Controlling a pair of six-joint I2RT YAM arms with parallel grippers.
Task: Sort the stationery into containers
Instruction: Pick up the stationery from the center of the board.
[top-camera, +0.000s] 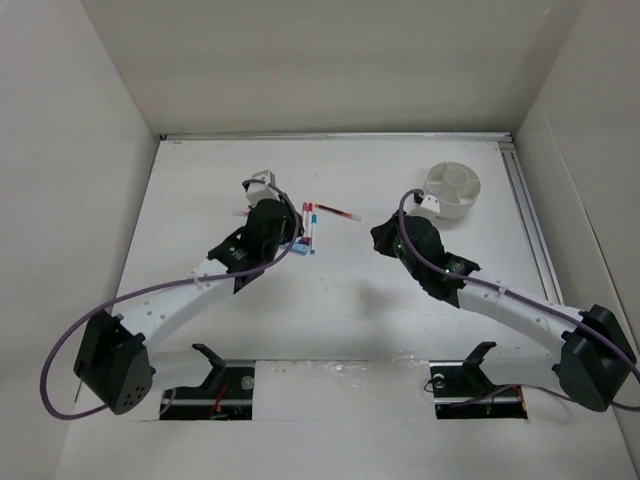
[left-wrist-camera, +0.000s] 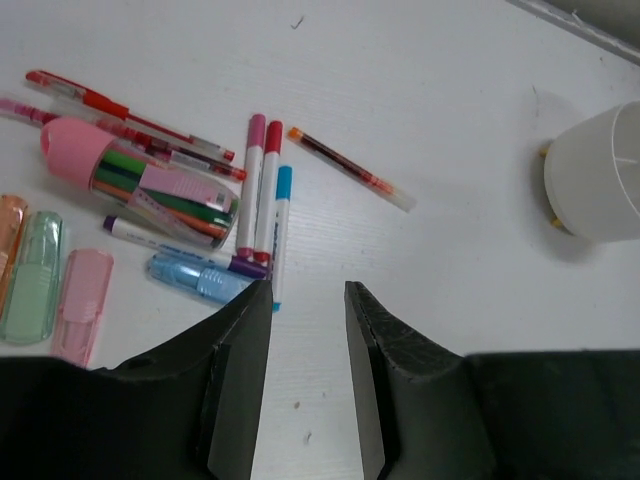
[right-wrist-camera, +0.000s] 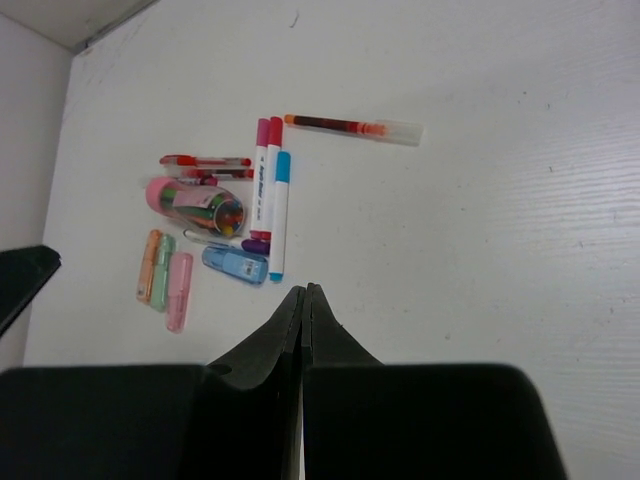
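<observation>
Shows the stationery (top-camera: 310, 222) as a loose cluster left of centre on the white counter (top-camera: 340, 320), well apart from the tub (top-camera: 452, 190). Counts three white markers (left-wrist-camera: 265, 190) side by side, capped pink, red and blue, and thin red pens (left-wrist-camera: 130, 110) fanned at the far side. Finds a clear tube (left-wrist-camera: 150, 185) with a pink cap, packed with coloured pens, lying beside them. Lines up pastel orange, green and pink pieces (left-wrist-camera: 40, 275) at the cluster's left, with a blue piece (left-wrist-camera: 200, 278) nearer the arm. Leaves one dark red pen (left-wrist-camera: 350, 168) with a clear cap alone, just right of the markers. Shows the tub round, white, low-walled and divided inside, at the far right. Has the left jaws parted narrowly, holding nothing, above the blue marker's near end. Has the right jaws pressed together, empty, over bare counter between cluster and tub. Hides the cluster's left part under the left wrist in the top view.
</observation>
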